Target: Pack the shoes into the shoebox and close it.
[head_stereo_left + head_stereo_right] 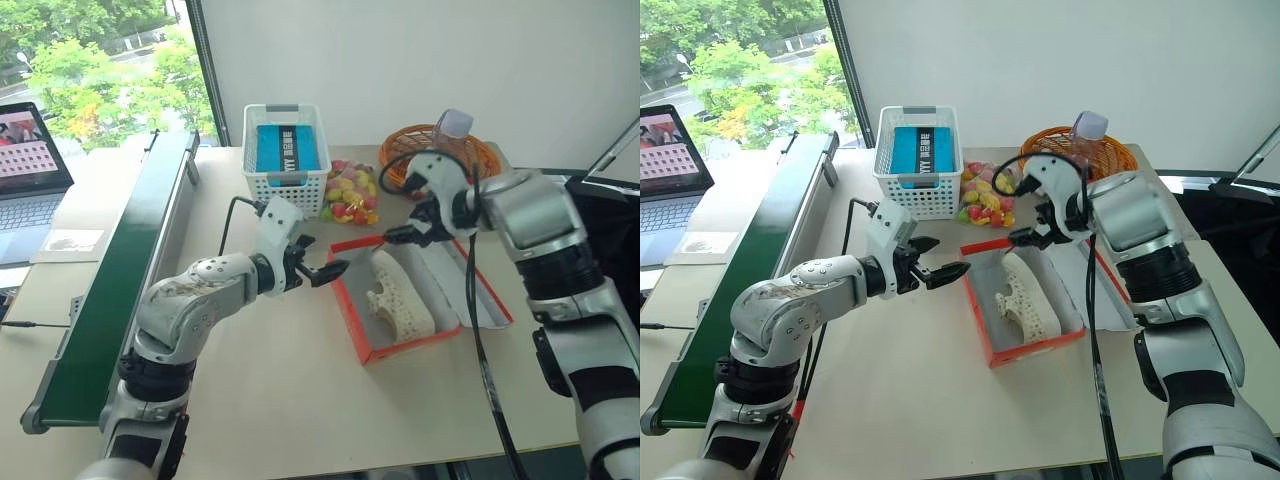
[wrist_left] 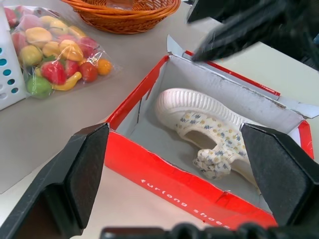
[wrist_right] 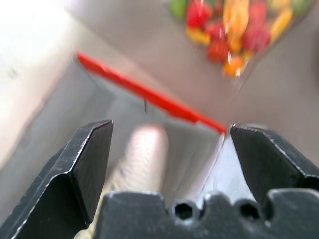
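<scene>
Well, the shoebox [image 1: 372,330] sits open in the middle of the frame, right of centre on the table [image 1: 280,400], with one of the shoes [image 1: 400,295] lying inside on its side; whether a second is tucked under it I cannot tell. The lid [image 1: 480,290] lies folded out flat towards the right. The left gripper [image 1: 320,270] hangs just beside the box's left wall, fingers spread wide and holding nothing. The right gripper [image 1: 412,232] hovers above the box's far corner, also wide open and empty.

The shoe looks light, soft and squashy, best pinched by its side wall. The cardboard lid seems thin and bendy; take it by its free long edge. Nearby, the bag of toy fruit and vegetables crowds the upper edge, but the lower centre is open.
</scene>
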